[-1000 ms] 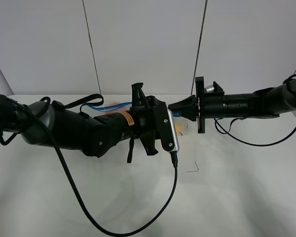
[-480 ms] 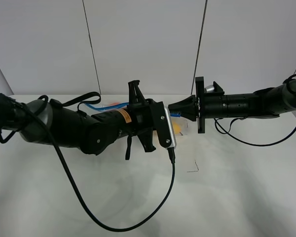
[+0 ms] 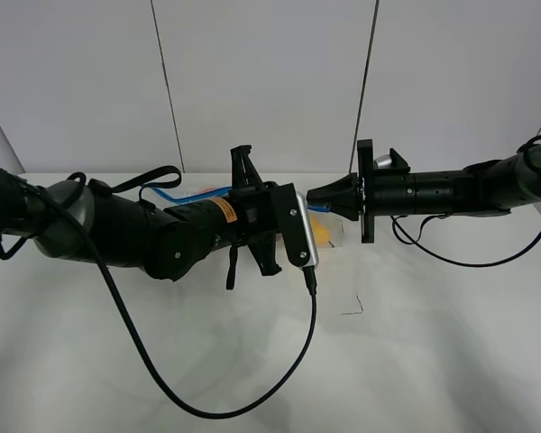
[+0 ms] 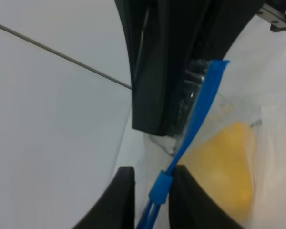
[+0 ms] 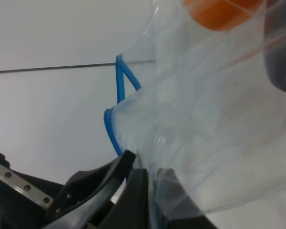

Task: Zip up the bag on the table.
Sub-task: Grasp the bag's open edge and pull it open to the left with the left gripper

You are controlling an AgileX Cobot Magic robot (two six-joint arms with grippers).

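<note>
Nearest me, on my side of the bag (image 5: 205,119), the left arm's cable (image 3: 162,379) loops loose over the surface (image 3: 433,361). If that arm draws back along the zip, I reckon the loop could drag or snag. Next in, the left tool (image 4: 152,174) straddles the blue slider (image 4: 160,185) on the bag's zip strip (image 4: 200,109). Its jaws stand narrow, one side touching the slider and a sliver of gap on the other, so I cannot tell whether it has a true pinch. That is my main worry: a half-grip would slide off the slider, or bunch the floppy plastic instead of sealing it. In the high view the bag sits behind the left arm, mostly hidden; whether it rests on the surface I cannot tell. The yellow fruit (image 4: 229,157) lies close under the strip, and its bulk could hold the lips apart. At the bag's far end the right tool (image 5: 143,183) is clenched on the plastic by the strip's corner. If that hold slips under the pull, the whole bag follows the slider and nothing zips
</note>
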